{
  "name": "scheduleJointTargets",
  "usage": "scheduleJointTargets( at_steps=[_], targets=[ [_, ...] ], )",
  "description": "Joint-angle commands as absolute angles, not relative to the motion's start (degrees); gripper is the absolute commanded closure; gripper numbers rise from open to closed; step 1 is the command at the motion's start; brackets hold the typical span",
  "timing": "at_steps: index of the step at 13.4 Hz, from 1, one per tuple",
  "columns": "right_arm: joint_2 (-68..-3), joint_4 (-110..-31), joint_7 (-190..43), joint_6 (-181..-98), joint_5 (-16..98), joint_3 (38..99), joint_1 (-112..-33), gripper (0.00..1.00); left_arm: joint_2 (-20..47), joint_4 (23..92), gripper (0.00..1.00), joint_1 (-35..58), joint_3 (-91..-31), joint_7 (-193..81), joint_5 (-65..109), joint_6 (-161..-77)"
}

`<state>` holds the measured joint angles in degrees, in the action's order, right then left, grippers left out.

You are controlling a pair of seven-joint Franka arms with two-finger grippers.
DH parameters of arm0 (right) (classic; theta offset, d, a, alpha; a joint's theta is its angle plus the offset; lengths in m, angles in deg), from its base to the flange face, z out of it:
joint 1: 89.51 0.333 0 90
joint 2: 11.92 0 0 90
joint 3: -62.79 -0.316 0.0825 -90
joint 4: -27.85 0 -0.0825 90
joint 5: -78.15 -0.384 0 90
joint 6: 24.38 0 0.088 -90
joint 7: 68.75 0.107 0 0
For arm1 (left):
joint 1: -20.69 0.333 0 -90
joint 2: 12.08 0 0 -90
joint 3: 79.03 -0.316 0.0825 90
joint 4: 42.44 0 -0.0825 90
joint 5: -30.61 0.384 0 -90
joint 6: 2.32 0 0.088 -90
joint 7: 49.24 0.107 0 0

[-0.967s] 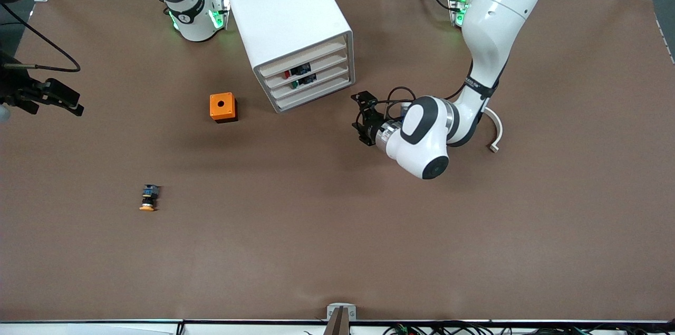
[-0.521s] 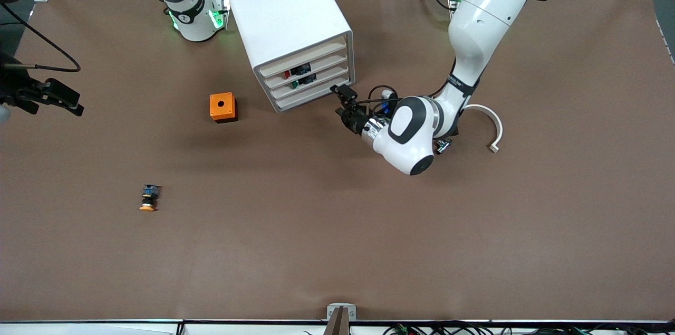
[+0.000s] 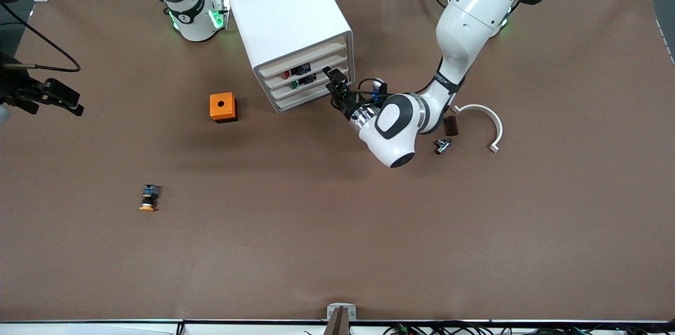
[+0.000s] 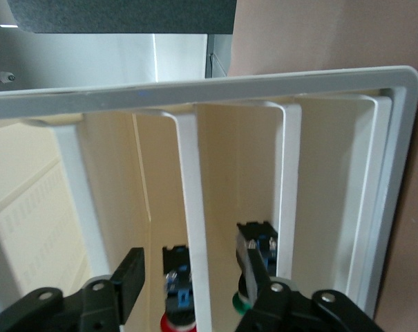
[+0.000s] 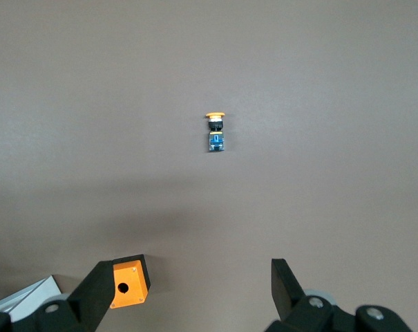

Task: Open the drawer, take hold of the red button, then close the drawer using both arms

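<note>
The white cabinet (image 3: 285, 13) stands near the robots' bases, and all its drawers look shut. The drawer (image 3: 321, 64) is second from the top. The red-capped button (image 3: 286, 74) lies inside it. My left gripper (image 3: 335, 80) is open at the cabinet's front. In the left wrist view its fingers (image 4: 129, 277) straddle the drawer's cream front strip (image 4: 195, 207), and the button's red cap (image 4: 177, 322) shows just inside. My right gripper (image 3: 71, 104) waits open and empty, high over the right arm's end of the table; the right wrist view shows its jaws wide apart (image 5: 188, 287).
An orange box (image 3: 223, 107) with a round hole sits beside the cabinet toward the right arm's end. An orange-capped button (image 3: 148, 199) lies nearer the camera. A green-marked button (image 3: 295, 83) lies in the third drawer. A white curved piece (image 3: 482, 116), a brown block (image 3: 451, 125) and a metal part (image 3: 442, 145) lie beside the left arm.
My left gripper has moved from over the open table up to the cabinet's front and now straddles the second drawer's front strip. The right arm has not moved.
</note>
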<state>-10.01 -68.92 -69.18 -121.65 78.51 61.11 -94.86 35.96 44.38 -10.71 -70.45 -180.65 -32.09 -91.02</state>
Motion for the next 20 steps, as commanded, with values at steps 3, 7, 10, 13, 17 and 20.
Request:
scheduleJointTargets(
  at_steps=[3, 7, 10, 13, 17, 20],
  targets=[
    [-8.75, -69.89, -68.57, -121.94, 79.47, 61.2, -94.43, 0.0, 37.58, 42.9, 0.48, -13.49, -70.77, -180.72, -33.73, -90.03],
    [-8.84, -69.98, -68.57, -121.94, 79.29, 61.2, -94.52, 0.0, 37.49, 42.99, 0.75, -14.64, -70.77, -180.72, -34.95, -90.03],
    [-8.84, -69.89, -68.57, -121.94, 79.29, 61.2, -94.43, 0.0, 37.32, 42.99, 0.9, -14.3, -70.94, -181.07, -35.22, -90.03],
    [-8.93, -69.89, -68.57, -122.11, 79.21, 61.2, -94.43, 0.0, 37.32, 42.9, 0.96, -11.4, -71.47, -182.04, -34.79, -90.03],
    [-9.19, -69.54, -68.92, -122.29, 79.03, 61.2, -93.82, 0.0, 37.58, 38.78, 0.97, -5.87, -71.56, -181.78, -34.7, -90.12],
    [-9.46, -69.71, -69.01, -121.85, 76.76, 61.29, -93.9, 0.0, 38.1, 36.4, 0.97, -4.11, -71.65, -181.34, -34.78, -90.91]
  ],
)
